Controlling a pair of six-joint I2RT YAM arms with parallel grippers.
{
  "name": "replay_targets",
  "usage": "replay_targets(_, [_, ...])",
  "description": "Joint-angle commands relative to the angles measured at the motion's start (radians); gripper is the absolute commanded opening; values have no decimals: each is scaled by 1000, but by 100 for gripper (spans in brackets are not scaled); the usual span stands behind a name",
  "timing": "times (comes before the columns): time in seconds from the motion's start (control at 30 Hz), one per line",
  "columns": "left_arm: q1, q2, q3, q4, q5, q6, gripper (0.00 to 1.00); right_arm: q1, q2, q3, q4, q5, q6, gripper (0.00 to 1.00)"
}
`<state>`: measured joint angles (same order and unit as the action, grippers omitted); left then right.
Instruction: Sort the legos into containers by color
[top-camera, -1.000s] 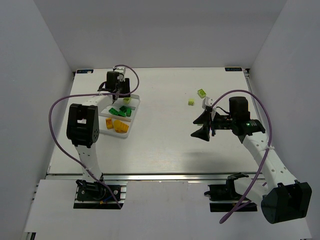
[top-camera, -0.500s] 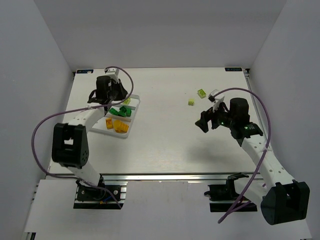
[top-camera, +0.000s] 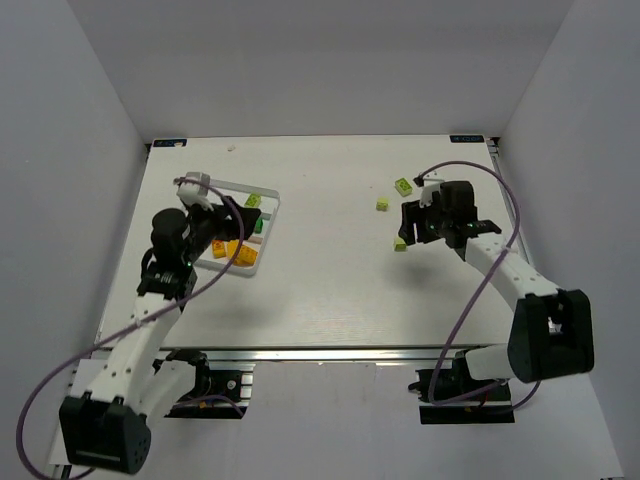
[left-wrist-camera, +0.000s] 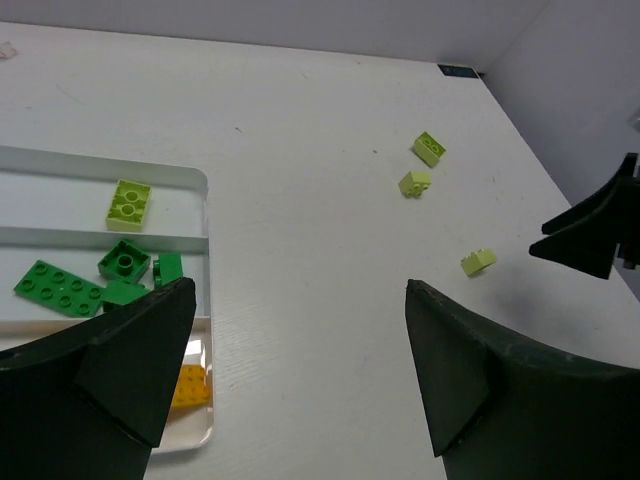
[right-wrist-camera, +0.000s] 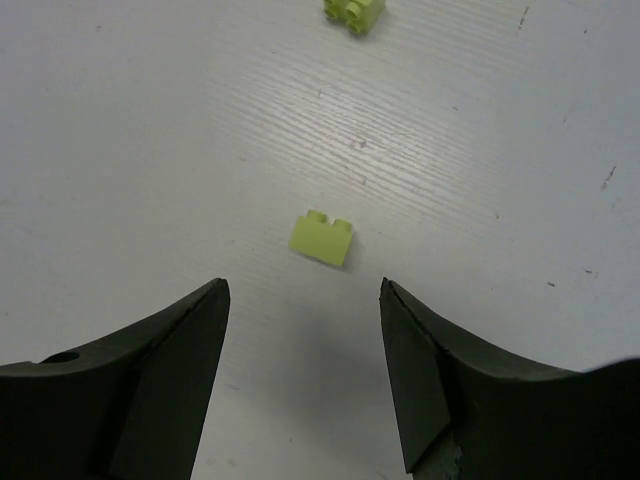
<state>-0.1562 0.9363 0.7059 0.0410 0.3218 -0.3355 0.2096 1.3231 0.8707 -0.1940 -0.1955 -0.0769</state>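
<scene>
The divided white tray holds a lime lego, dark green legos and orange ones, each colour in its own compartment. My left gripper hovers open and empty above the tray, and in its wrist view the jaws stand wide apart. Three lime legos lie loose on the table at the right. My right gripper is open just above and behind the nearest one, with nothing between its fingers.
White walls close in the table on the left, back and right. The right gripper's dark finger shows at the right edge of the left wrist view. Another lime lego lies beyond the near one.
My left arm has risen higher above the tray, and its gripper has opened. My right gripper moved toward the back right; a lime lego now shows before it.
</scene>
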Motion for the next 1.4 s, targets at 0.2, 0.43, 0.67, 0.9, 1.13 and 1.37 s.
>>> replay_targets(0.2, [-14, -257, -83, -23, -151, 78, 97, 13, 240, 188, -65, 105, -38, 70])
replay_targets(0.43, [-14, -287, -80, -35, -155, 81, 97, 34, 363, 214, -90, 79, -40, 72])
replay_targets(0.67, [-14, -290, -79, -32, -125, 76, 96, 56, 406, 209, -84, 91, -37, 72])
replay_targets(0.9, [-14, -294, -79, -32, -129, 76, 96, 68, 449, 226, -84, 125, -43, 60])
replay_targets(1.13, [-14, -298, -79, -33, -127, 75, 96, 92, 433, 260, -82, 137, -119, 22])
replay_targets(1.37, [-14, -327, -83, -26, -135, 82, 96, 229, 442, 468, -243, -82, -452, 0])
